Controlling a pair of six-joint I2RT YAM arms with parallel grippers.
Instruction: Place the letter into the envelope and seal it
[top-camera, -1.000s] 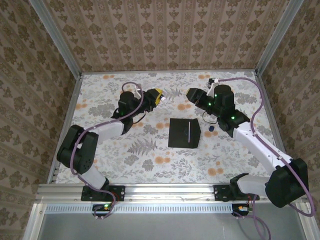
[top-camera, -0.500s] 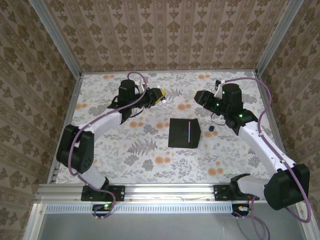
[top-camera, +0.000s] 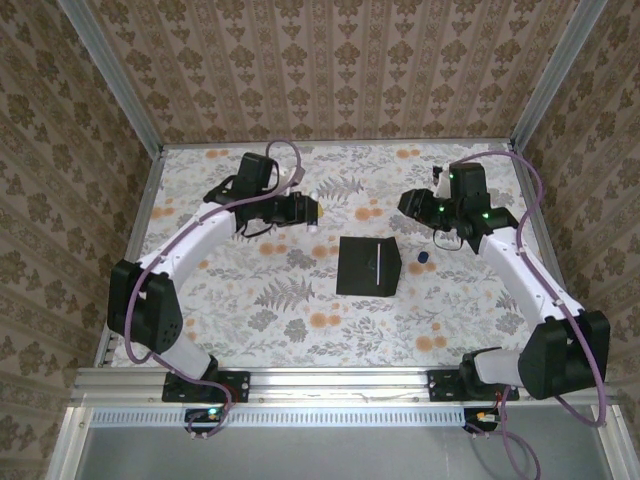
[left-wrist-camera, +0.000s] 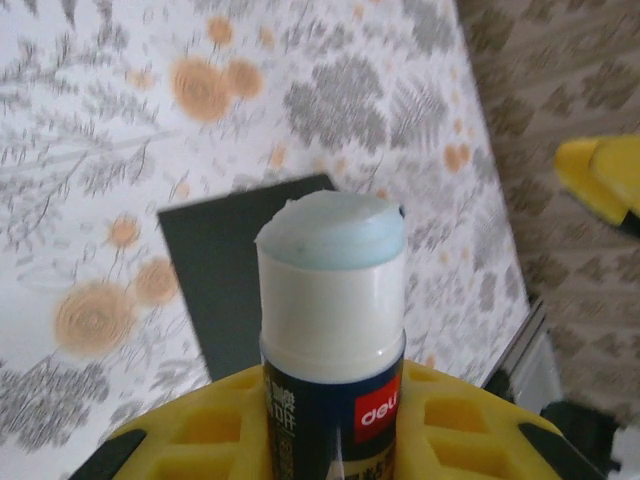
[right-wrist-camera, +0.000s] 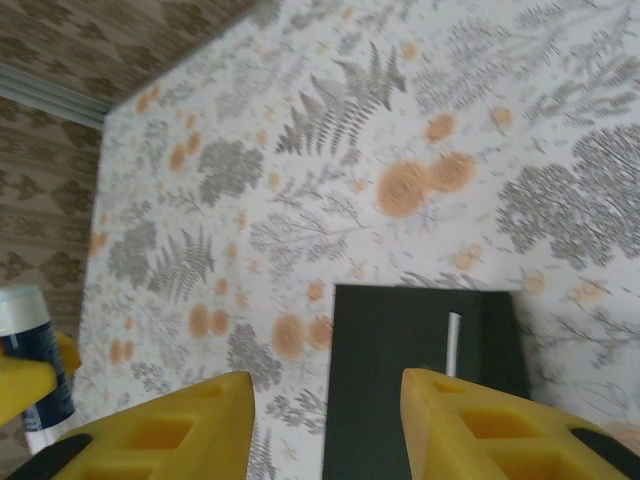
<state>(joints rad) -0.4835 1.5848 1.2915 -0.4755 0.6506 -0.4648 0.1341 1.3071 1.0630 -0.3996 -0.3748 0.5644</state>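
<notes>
The black envelope (top-camera: 368, 265) lies flat at mid-table, and a thin white sliver of the letter (top-camera: 381, 265) shows in a gap along its flap. The rest of the letter is hidden inside. My left gripper (top-camera: 312, 211) hovers up and left of the envelope, shut on an uncapped white-and-blue glue stick (left-wrist-camera: 332, 290) whose pale blue tip points toward the back of the table. My right gripper (top-camera: 410, 203) hangs above the envelope's far right corner, its yellow fingers (right-wrist-camera: 480, 420) open and holding nothing. The envelope (right-wrist-camera: 420, 380) and the white sliver (right-wrist-camera: 452, 343) lie below them.
A small blue cap (top-camera: 422, 258) sits on the floral tablecloth just right of the envelope. Patterned walls close in the table on the left, the back and the right. The left gripper's glue stick (right-wrist-camera: 35, 365) shows at the left edge of the right wrist view.
My left arm has reached out, bringing the glue stick down and closer to the envelope. My right gripper has drawn back to the right, and its jaws have narrowed a little.
</notes>
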